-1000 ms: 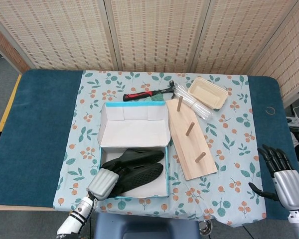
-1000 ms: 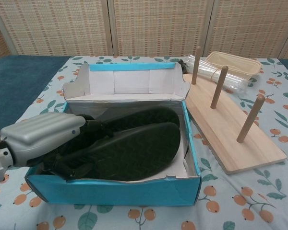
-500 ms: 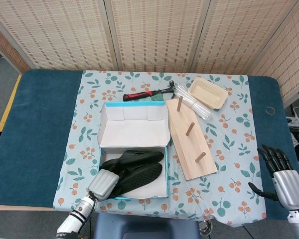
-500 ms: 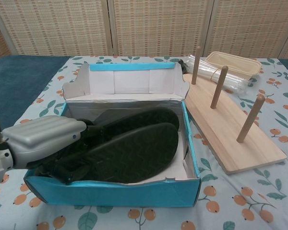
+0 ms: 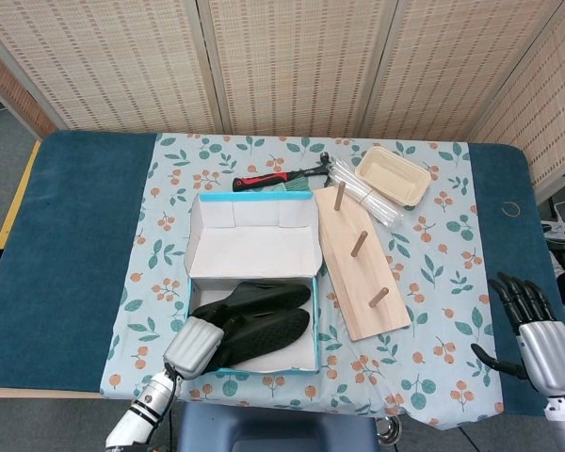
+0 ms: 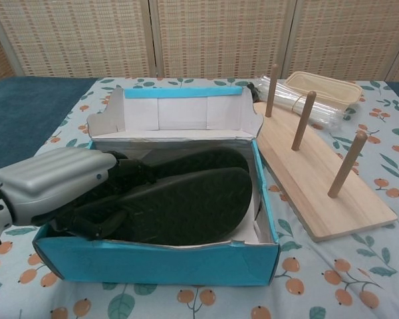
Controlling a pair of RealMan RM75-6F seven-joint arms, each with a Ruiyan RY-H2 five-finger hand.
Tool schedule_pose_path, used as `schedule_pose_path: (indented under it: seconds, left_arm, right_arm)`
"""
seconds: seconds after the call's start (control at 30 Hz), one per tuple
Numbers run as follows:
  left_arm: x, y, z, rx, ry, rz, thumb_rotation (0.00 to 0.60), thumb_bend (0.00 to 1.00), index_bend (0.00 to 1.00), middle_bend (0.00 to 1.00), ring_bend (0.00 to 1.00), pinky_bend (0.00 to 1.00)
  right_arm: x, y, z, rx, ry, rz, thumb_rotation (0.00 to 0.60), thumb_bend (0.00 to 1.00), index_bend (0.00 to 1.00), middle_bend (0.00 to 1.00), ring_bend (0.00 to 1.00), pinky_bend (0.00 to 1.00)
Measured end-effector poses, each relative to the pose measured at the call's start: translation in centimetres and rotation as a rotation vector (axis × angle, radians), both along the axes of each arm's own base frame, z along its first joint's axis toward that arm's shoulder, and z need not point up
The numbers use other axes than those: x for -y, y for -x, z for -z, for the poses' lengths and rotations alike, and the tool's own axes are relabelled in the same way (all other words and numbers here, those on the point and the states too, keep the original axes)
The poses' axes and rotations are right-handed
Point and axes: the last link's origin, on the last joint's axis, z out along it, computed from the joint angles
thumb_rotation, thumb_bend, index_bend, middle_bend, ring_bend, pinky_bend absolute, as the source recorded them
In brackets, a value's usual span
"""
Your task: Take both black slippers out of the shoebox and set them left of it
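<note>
Worktop point(image 5: 75, 235): dark teal surface, with a floral cloth point(image 5: 443, 273) spread over its middle.

Shoebox point(image 6: 153, 264): blue outside, white inside, open, on the cloth near the front edge; lid flap standing up at the far side.

Peg board point(image 5: 358, 268): pale wood slab with three upright dowels, lying just right of the shoebox.

Black slippers point(image 6: 186, 203): two, both inside the shoebox, soles up, one overlapping the other, toes toward the box's right wall.

Left hand point(image 6: 50, 181): grey shell, reaching over the shoebox's left front corner, dark fingers curled around the heel end of the slippers and gripping one of them.

Right hand point(image 5: 537, 330): at the worktop's front right corner, well apart from the shoebox, fingers spread and holding nothing.

Tray point(image 5: 393, 175): beige, shallow, at the far right of the cloth.

Clear plastic bundle point(image 5: 363, 200): between the tray and the peg board.

Hammer point(image 5: 278, 177): red and black handle, lying behind the shoebox.
</note>
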Motion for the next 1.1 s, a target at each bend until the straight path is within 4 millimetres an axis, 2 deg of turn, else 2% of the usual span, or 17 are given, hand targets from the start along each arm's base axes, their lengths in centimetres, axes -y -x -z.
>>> schedule_pose_path:
  seconds: [0.37,0.57,0.8,0.97,1.1]
  left_arm:
    - [0.1,-0.3,-1.8,0.057,-0.186,0.149,0.6,0.71,0.93,0.82,0.6,0.69]
    - [-0.3,-0.7,-4.0,0.111,-0.264,0.168,0.6,0.71,0.93,0.82,0.6,0.69]
    - [-2.2,0.1,-8.1,0.14,-0.429,0.159,0.6,0.71,0.92,0.81,0.6,0.69]
    - [-3.4,1.1,-10.4,0.207,-0.481,0.106,0.6,0.71,0.92,0.81,0.6,0.7]
    - [-5.0,2.7,-12.4,0.216,-0.558,0.051,0.6,0.71,0.92,0.81,0.6,0.7]
  right_arm:
    - [0.0,0.0,0.1,0.001,-0.009,0.0,0.515,0.13,0.0,0.0,0.0,0.0]
    - [-0.1,-0.1,0.1,-0.003,-0.009,-0.001,0.515,0.14,0.0,0.0,0.0,0.0]
    - [-0.1,0.0,0.0,-0.005,-0.006,-0.001,0.515,0.13,0.0,0.0,0.0,0.0]
    - [-0.1,0.0,0.0,-0.009,-0.006,0.001,0.514,0.13,0.0,0.0,0.0,0.0]
    - [-0.1,0.0,0.3,-0.019,-0.018,0.004,0.515,0.13,0.0,0.0,0.0,0.0]
